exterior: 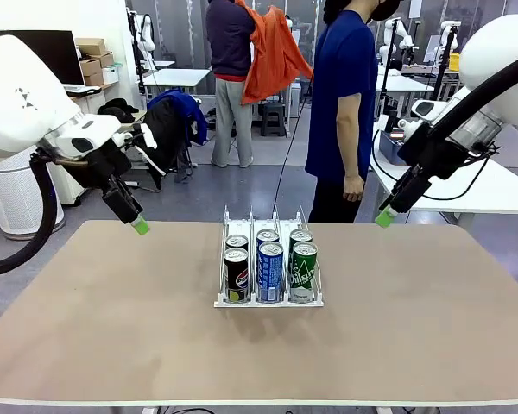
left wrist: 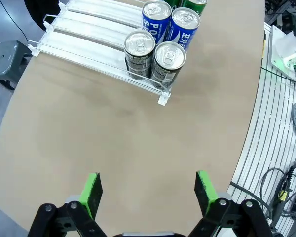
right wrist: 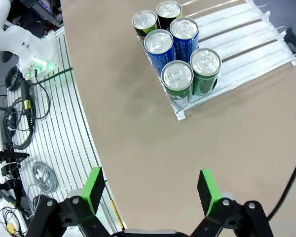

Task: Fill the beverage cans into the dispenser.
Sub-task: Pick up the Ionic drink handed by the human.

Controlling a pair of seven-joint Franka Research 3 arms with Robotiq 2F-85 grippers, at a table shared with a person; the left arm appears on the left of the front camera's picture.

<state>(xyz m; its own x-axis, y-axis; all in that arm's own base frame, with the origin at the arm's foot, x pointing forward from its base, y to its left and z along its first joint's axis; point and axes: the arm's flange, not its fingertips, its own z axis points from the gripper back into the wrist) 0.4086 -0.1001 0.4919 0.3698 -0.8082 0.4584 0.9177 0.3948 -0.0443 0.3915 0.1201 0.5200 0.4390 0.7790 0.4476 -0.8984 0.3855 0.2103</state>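
The clear dispenser (exterior: 268, 297) stands mid-table with cans in all three lanes: two black cans (exterior: 236, 274) in the left lane, two blue cans (exterior: 270, 271) in the middle, two green cans (exterior: 303, 271) on the right. My left gripper (exterior: 138, 226) hangs open above the table's far left, empty. My right gripper (exterior: 385, 217) hangs open above the far right edge, also empty. In the left wrist view the dispenser (left wrist: 89, 29) and black cans (left wrist: 153, 58) lie well beyond the open gripper (left wrist: 148, 195). The right wrist view shows the green cans (right wrist: 190, 74) and blue cans (right wrist: 170, 42) ahead of the open gripper (right wrist: 150, 190).
A person in a blue shirt (exterior: 341, 103) stands at the far side of the table, hand hanging at the side. The brown tabletop (exterior: 112, 328) is bare around the dispenser. Cables and a slatted floor panel (right wrist: 49, 148) lie beyond the table's edge.
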